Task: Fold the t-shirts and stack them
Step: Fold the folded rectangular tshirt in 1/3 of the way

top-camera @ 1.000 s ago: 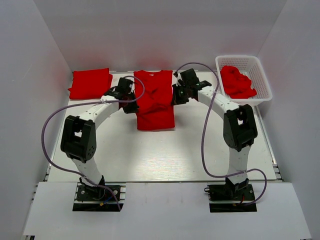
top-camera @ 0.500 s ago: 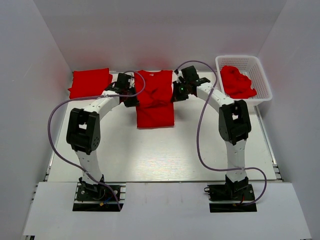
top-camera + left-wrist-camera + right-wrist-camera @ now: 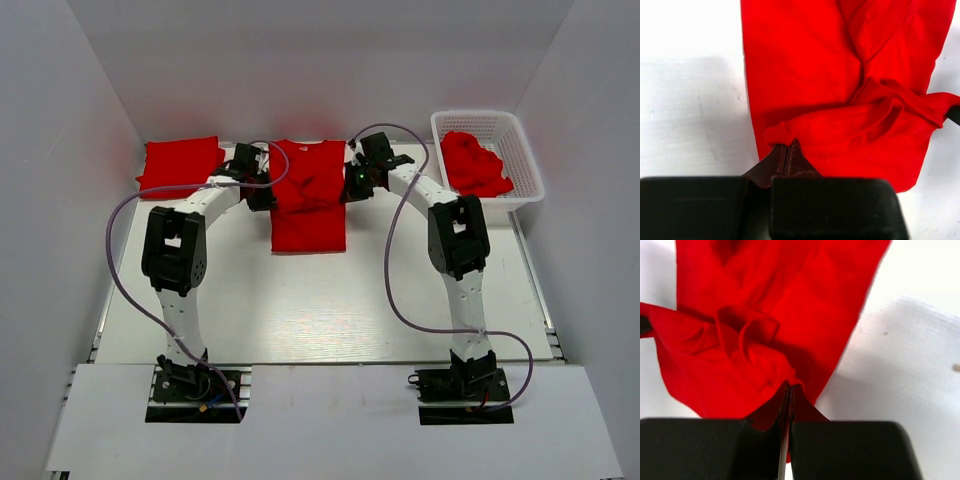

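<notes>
The middle t-shirt (image 3: 308, 205) is lying on the white desk (image 3: 320, 300), red and plain, with a rumpled band of cloth bunching across its width. I am pinching its left edge with my left end effector (image 3: 262, 190). In the left wrist view the 2 dark fingers (image 3: 780, 161) are pressing together with no gap, and a small roll of red fabric is sitting at the tips of that end effector (image 3: 788, 150). I am gripping the opposite edge of the same t-shirt with my right end effector (image 3: 352, 185). In the right wrist view its fingers are meeting just as tightly, and a gathered fold of cloth is rising from its tips (image 3: 790, 389). Both of my arms are reaching toward this t-shirt from either side, so it is lying between the 2 wrists.

Left of the middle t-shirt and apart from it, a folded t-shirt (image 3: 180, 166) is resting flat on the desk. Right of the middle t-shirt, beyond my right end effector, a white lattice basket (image 3: 525, 160) is holding 1 crumpled t-shirt (image 3: 475, 163).
</notes>
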You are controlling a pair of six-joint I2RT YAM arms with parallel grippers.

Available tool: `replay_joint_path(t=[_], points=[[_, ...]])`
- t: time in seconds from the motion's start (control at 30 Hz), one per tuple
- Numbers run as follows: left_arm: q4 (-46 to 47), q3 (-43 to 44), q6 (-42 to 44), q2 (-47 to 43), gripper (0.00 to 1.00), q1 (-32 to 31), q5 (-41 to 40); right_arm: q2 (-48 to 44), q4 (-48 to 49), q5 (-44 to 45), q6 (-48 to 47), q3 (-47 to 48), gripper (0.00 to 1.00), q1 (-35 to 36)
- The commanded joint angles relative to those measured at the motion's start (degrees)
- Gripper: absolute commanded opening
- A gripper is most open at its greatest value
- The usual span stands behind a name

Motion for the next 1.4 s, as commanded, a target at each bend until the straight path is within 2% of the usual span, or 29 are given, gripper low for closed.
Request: replay_joint_path(t=[0.0, 0.07, 0.1, 0.13, 0.17, 0.23, 0.27, 0.33, 0.4, 0.43, 0.47, 0.57, 0.6, 0.67, 0.7, 0.9, 0.97, 1.07, 1.27, 1.37], points=[[1.74, 3.24, 0.6, 0.49, 0.0, 0.75, 1.11, 1.66, 1.89, -0.15, 2.09, 4.57, 0.0, -0.52], [2.98, 4.47, 0.08, 2.33, 0.07, 1.8, 0.58, 3.58, 3.73, 1.35, 4.99, 5.71, 0.02, -1.05], [2.98, 6.56, 0.07, 3.12, 0.16, 1.8, 0.58, 4.03, 4.18, 1.87, 6.3, 8.24, 0.06, -1.05], [2.98, 8.41, 0.07, 4.17, 0.4, 2.41, 0.58, 5.25, 5.49, 1.7, 10.06, 9.22, 0.11, -1.75], [2.11, 12.08, -0.71, 6.36, 0.47, 3.29, 0.58, 6.66, 5.85, 1.79, 11.49, 10.54, 0.27, -1.93], [-0.08, 16.49, -1.33, 8.31, 0.7, 4.25, 1.19, 8.76, 7.86, 2.31, 14.39, 15.55, 0.35, -2.98], [-0.09, 19.56, -2.2, 8.84, 0.98, 5.39, 1.72, 9.13, 8.14, 2.32, 15.1, 16.61, 0.39, -3.07], [0.6, 21.78, -2.91, 8.84, 1.0, 6.45, 2.24, 8.96, 9.36, 1.88, 16.07, 18.99, 0.44, -4.13], [0.61, 24.07, -2.92, 8.84, 1.0, 7.6, 3.21, 7.91, 9.37, 1.26, 15.11, 17.95, 0.57, -4.74], [0.0, 24.07, -2.22, 7.88, 1.0, 7.6, 4.43, 5.12, 9.02, 1.35, 14.58, 16.98, 0.83, -4.74], [-0.01, 23.12, -0.65, 7.09, 1.0, 7.6, 5.23, 4.04, 9.1, 0.83, 11.7, 14.18, 0.9, -4.74], [0.6, 15.92, 2.08, 1.91, 1.0, 7.6, 7.25, -2.72, 8.75, 0.04, 7.4, 5.03, 0.9, -4.48], [0.61, 13.46, 2.61, 0.25, 1.0, 7.08, 7.26, -6.82, 8.49, 0.38, 6.85, -0.9, 0.9, -4.22], [2.27, 5.29, 3.4, -5.27, 1.0, 6.37, 7.26, -9.58, 9.36, -0.05, 5.27, -5.33, 0.9, -3.95], [2.8, -0.48, 3.41, -7.22, 1.0, 5.85, 8.13, -13.77, 9.54, -0.23, 4.74, -11.62, 0.9, -3.69], [9.48, -21.32, 3.41, -19.36, 1.0, 3.74, 10.25, -24.77, 13.93, -1.72, 4.64, -29.51, 0.9, -1.67], [10.01, -24.34, 3.41, -21.91, 1.0, 2.95, 11.13, -26.28, 15.25, -3.21, 5.6, -35.72, 0.9, -0.53], [10.01, -27.86, 3.41, -22.71, 1.0, 1.11, 11.57, -26.9, 17.45, -4.71, 6.4, -39.88, 0.9, 1.22], [8.96, -28.13, 4.55, -21.31, 1.0, -0.31, 6.65, -23.92, 19.82, -5.59, 7.89, -40.25, 0.9, 2.9], [9.48, -27.61, 5.08, -19.21, 1.0, -0.31, 7.34, -22.08, 19.48, -5.59, 8.16, -39.37, 0.9, 3.34]])
